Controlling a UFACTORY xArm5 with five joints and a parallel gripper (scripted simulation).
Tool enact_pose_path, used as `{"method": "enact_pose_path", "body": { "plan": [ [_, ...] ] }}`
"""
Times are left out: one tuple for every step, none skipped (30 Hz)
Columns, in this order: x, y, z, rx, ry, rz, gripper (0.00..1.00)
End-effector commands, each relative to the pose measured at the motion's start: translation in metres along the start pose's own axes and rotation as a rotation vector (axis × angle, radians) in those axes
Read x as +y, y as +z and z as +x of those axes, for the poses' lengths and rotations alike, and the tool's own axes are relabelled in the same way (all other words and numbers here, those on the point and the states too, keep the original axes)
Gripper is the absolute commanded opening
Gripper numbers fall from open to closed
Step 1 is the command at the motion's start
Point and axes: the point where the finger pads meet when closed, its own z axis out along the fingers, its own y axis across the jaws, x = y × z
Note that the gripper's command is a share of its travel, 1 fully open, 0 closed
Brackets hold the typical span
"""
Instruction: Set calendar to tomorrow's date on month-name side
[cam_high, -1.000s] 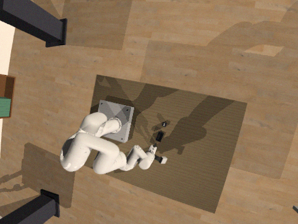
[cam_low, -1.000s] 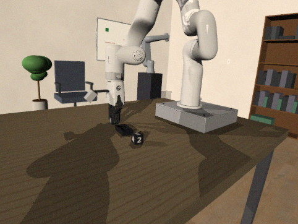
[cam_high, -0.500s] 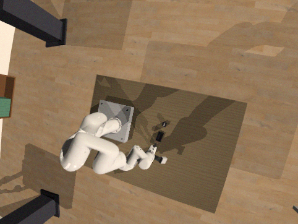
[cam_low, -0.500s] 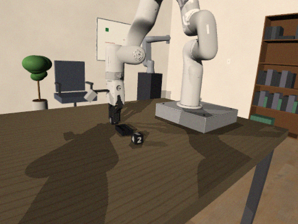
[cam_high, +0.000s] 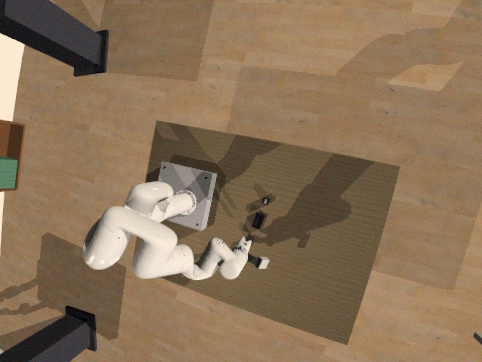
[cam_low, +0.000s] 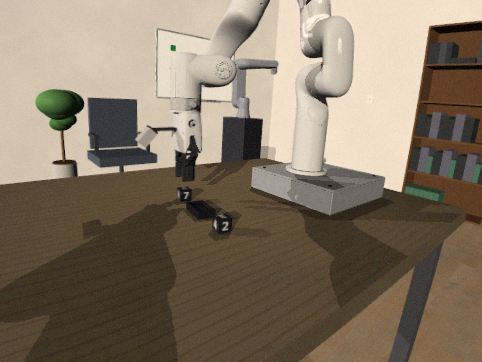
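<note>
A small dark calendar tray (cam_low: 201, 209) lies on the table; it also shows in the overhead view (cam_high: 258, 220). A black cube showing 7 (cam_low: 184, 194) stands on the table just beyond the tray's far end, outside it. A black cube showing 2 (cam_low: 222, 224) stands on the table at the tray's near end, also outside it, and shows in the overhead view (cam_high: 266, 200). My gripper (cam_low: 186, 171) hangs point-down a little above the 7 cube, part open and holding nothing. In the overhead view the gripper (cam_high: 248, 240) hides the 7 cube. The month's name is too small to read.
The arm's grey base plate (cam_low: 320, 187) stands on the table to the right of the tray. A bookshelf (cam_low: 447, 120) stands at the far right; a chair (cam_low: 117, 135) and a plant (cam_low: 60, 125) are behind the table.
</note>
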Motion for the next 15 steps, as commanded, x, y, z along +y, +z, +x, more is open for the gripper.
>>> {"method": "enact_pose_path", "body": {
  "plan": [
    [0.0,-0.031,0.001,0.002,0.0,0.0,0.47],
    [0.0,-0.035,0.001,0.002,0.0,0.0,0.47],
    [0.0,-0.038,0.001,0.002,0.0,0.0,0.47],
    [0.0,-0.041,0.001,0.002,0.0,0.0,0.47],
    [0.0,-0.043,0.001,0.002,0.0,0.0,0.47],
    [0.0,-0.044,0.001,0.002,0.0,0.0,0.47],
    [0.0,-0.045,0.001,0.002,0.0,0.0,0.47],
    [0.0,-0.046,0.001,0.002,0.0,0.0,0.47],
    [0.0,-0.046,0.001,0.002,0.0,0.0,0.47],
    [0.0,-0.046,0.001,0.002,0.0,0.0,0.47],
    [0.0,-0.046,0.001,0.002,0.0,0.0,0.47],
    [0.0,-0.046,0.001,0.002,0.0,0.0,0.47],
    [0.0,-0.046,0.001,0.002,0.0,0.0,1.0],
    [0.0,-0.046,0.001,0.002,0.0,0.0,1.0],
    [0.0,-0.046,0.001,0.002,0.0,0.0,1.0]
  ]
}}
